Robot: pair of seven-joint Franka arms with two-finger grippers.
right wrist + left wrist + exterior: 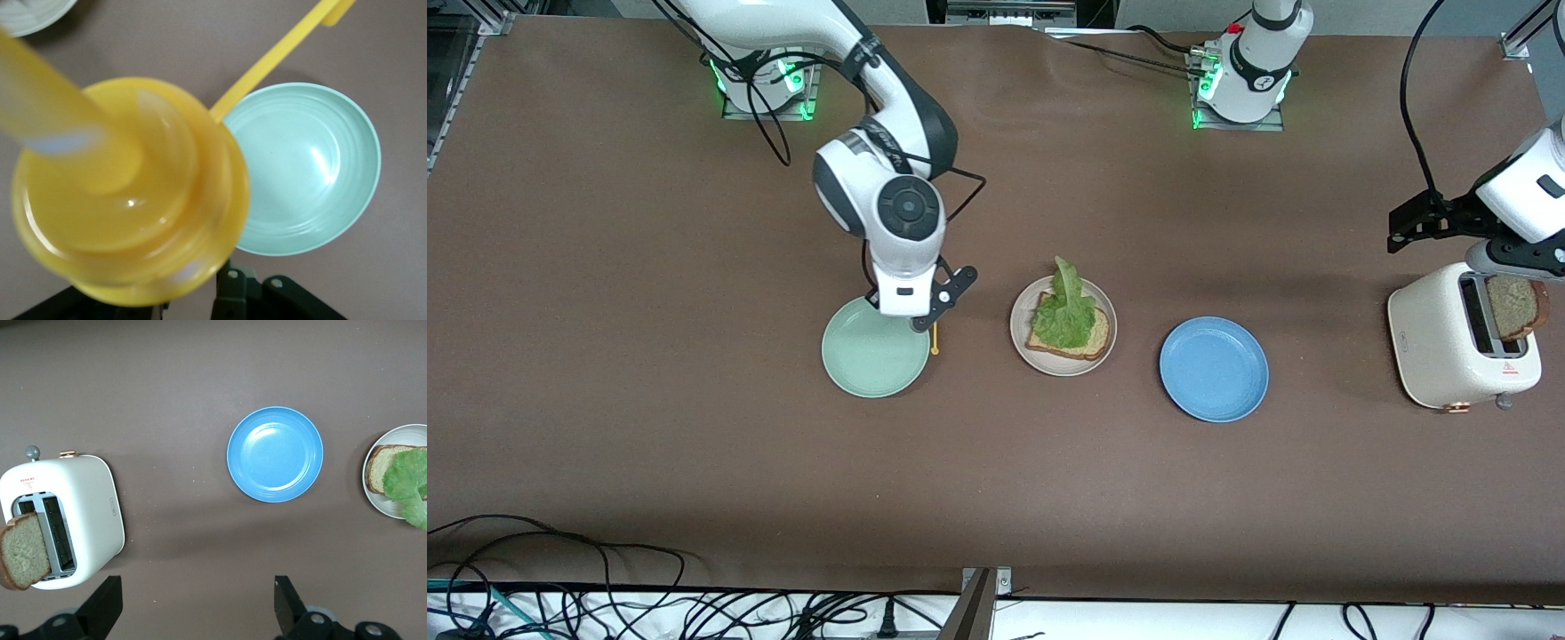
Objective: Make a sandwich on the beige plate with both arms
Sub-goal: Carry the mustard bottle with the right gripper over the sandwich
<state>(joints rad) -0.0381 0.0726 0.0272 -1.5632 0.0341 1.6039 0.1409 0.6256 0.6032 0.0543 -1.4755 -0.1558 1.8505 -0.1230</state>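
Ruffled lettuce (1064, 313) tops 1 bread slice (1089, 338) on the round beige plate (1024, 333). Right gripper (925, 320) clamps a yellow squeeze bottle over the mint-green plate (871, 356); left gripper (193, 607) gapes above the toaster (1440, 342).

Glossy white arm shells (889, 191) with black joints, black cables looped alongside, green lights glowing at both bases (1240, 84).

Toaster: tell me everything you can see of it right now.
The toaster is a glossy cream-white, rounded two-slot box with a red mark on top, a copper-coloured knob and a grey lever knob. It stands upright at the left arm's end of the table, beside the blue plate. One brown bread slice sticks out of a slot, tilted. The open left gripper hovers over it, not touching.
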